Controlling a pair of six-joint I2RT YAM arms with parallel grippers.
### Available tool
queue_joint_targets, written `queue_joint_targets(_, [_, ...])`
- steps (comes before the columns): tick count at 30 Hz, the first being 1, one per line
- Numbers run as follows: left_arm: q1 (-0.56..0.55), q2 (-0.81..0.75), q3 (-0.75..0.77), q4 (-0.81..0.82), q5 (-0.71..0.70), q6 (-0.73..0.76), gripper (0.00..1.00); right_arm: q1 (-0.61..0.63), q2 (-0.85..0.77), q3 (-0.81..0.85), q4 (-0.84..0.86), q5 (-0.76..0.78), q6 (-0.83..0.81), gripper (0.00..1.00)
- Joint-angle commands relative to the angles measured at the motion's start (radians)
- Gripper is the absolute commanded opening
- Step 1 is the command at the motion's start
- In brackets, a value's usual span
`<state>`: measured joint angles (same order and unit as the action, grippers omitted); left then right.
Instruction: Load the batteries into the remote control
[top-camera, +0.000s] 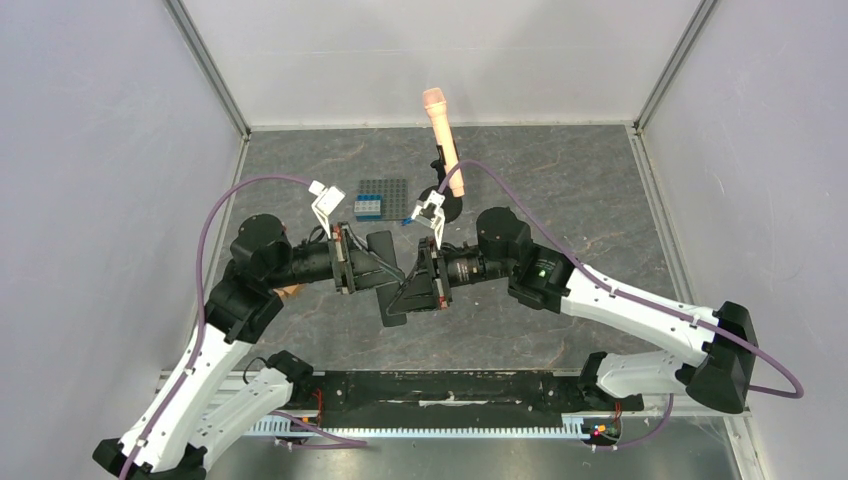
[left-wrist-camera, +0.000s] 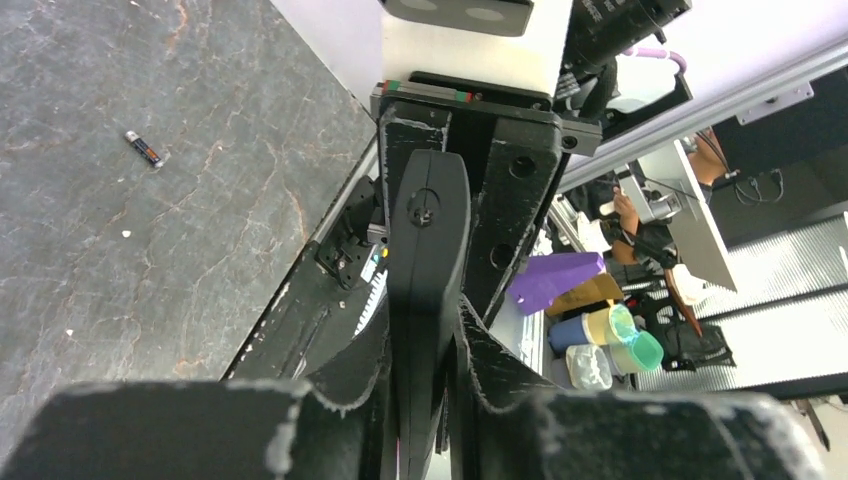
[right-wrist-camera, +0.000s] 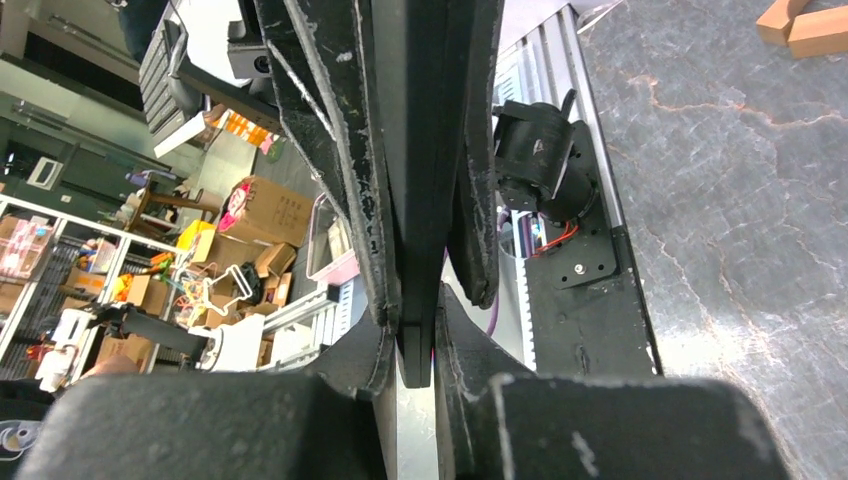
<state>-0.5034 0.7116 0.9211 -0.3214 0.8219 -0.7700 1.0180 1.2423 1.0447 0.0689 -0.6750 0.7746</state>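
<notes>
The remote control (top-camera: 390, 282), a slim black bar, hangs above the middle of the table, held between both arms. My left gripper (top-camera: 372, 268) comes in from the left and is shut on it. In the left wrist view the remote control (left-wrist-camera: 428, 240) stands edge-on between the left gripper's (left-wrist-camera: 425, 322) pads. My right gripper (top-camera: 418, 280) comes in from the right, shut on the remote control (right-wrist-camera: 420, 180) at its lower end, seen at the right gripper (right-wrist-camera: 413, 318). One battery (left-wrist-camera: 145, 149), a tiny dark cylinder, lies on the stone table top away from both grippers.
A peach microphone (top-camera: 441, 138) on a black stand leans at the back. Beside it lies a grey studded plate (top-camera: 388, 192) with a blue brick (top-camera: 368, 206). Wooden blocks (right-wrist-camera: 800, 22) lie on the table. The black mounting rail (top-camera: 440, 390) runs along the near edge.
</notes>
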Motion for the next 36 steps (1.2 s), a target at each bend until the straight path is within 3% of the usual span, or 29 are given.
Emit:
queue_joint_targets(1, [0.003,-0.016,-0.016,0.03,0.031,0.014,0.09,-0.019,-0.022,0.032,0.009,-0.024,-0.012,0.1])
queue_joint_targets(3, [0.003,-0.016,-0.027,0.055,0.014,-0.015,0.02,-0.025,-0.028,0.02,0.016,-0.005,-0.001,0.15])
queue_joint_targets(6, [0.002,-0.018,-0.048,0.113,-0.029,-0.074,0.02,-0.025,-0.042,-0.014,0.108,0.013,0.046,0.51])
queue_joint_targets(8, [0.003,-0.015,-0.043,0.122,-0.103,-0.114,0.02,-0.021,-0.061,-0.063,0.217,0.063,0.102,0.66])
queue_joint_targets(10, [0.003,-0.009,-0.019,0.124,-0.181,-0.162,0.02,-0.012,-0.085,-0.118,0.323,0.17,0.182,0.73])
queue_joint_targets(14, [0.003,-0.022,-0.016,0.179,-0.32,-0.272,0.02,0.016,-0.138,-0.273,0.549,0.452,0.379,0.73])
queue_joint_targets(18, [0.003,-0.068,-0.074,0.247,-0.444,-0.365,0.02,0.041,-0.17,-0.354,0.634,0.634,0.466,0.72])
queue_joint_targets(23, [0.003,-0.116,-0.198,0.389,-0.511,-0.514,0.02,0.048,-0.123,-0.277,0.621,0.661,0.468,0.7])
queue_joint_targets(29, [0.002,-0.131,-0.227,0.404,-0.528,-0.553,0.02,0.05,-0.069,-0.232,0.634,0.631,0.508,0.48])
queue_joint_targets(35, [0.002,-0.159,-0.242,0.409,-0.565,-0.568,0.02,0.056,-0.041,-0.227,0.635,0.59,0.539,0.44])
queue_joint_targets(36, [0.003,-0.163,-0.245,0.415,-0.566,-0.573,0.02,0.058,-0.039,-0.228,0.636,0.588,0.542,0.4])
